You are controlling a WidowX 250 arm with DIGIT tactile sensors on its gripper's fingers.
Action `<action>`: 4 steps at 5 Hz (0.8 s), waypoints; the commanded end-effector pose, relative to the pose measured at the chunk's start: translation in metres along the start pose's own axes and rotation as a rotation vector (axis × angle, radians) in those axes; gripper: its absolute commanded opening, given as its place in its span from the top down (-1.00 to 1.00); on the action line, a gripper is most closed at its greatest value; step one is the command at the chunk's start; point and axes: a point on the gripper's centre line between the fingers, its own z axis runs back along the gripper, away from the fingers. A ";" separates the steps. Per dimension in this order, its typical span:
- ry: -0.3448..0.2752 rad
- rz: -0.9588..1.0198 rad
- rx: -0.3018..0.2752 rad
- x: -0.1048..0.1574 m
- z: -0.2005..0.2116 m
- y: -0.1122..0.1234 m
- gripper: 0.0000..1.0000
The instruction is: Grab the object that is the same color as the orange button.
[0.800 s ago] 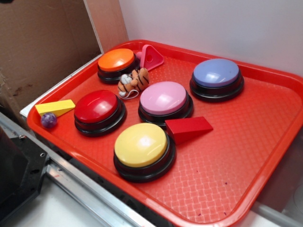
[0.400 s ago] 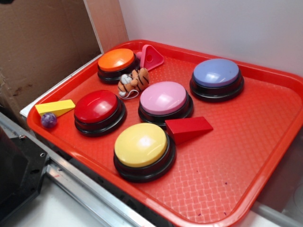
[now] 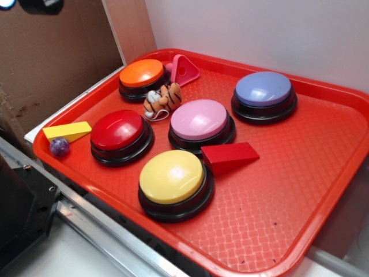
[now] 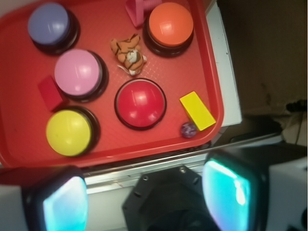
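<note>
The small orange plush tiger [image 3: 162, 98] with black stripes lies on the red tray [image 3: 323, 173] between the orange button [image 3: 142, 76] and the pink button [image 3: 200, 122]. In the wrist view the tiger [image 4: 128, 52] lies left of the orange button [image 4: 170, 26]. My gripper [image 4: 147, 197] is high above the tray's near edge, over the robot base, far from the tiger. Its fingers stand wide apart with nothing between them. In the exterior view only a dark bit of the arm [image 3: 34, 4] shows at the top left.
On the tray stand red [image 3: 120, 134], yellow [image 3: 173, 180] and purple [image 3: 264, 92] buttons, a pink triangular block [image 3: 183, 69], a red wedge [image 3: 229, 156], a yellow wedge [image 3: 67, 131] and a small purple ball [image 3: 59, 146]. A cardboard wall [image 3: 52, 57] stands at left.
A dark part of the arm has come into the exterior view at the top left. Nothing on the tray has moved.
</note>
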 end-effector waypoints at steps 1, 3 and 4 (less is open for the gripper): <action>-0.121 0.320 -0.014 0.044 -0.023 0.006 -1.00; -0.159 0.500 0.003 0.089 -0.068 0.002 -1.00; -0.157 0.539 0.009 0.108 -0.095 -0.009 -1.00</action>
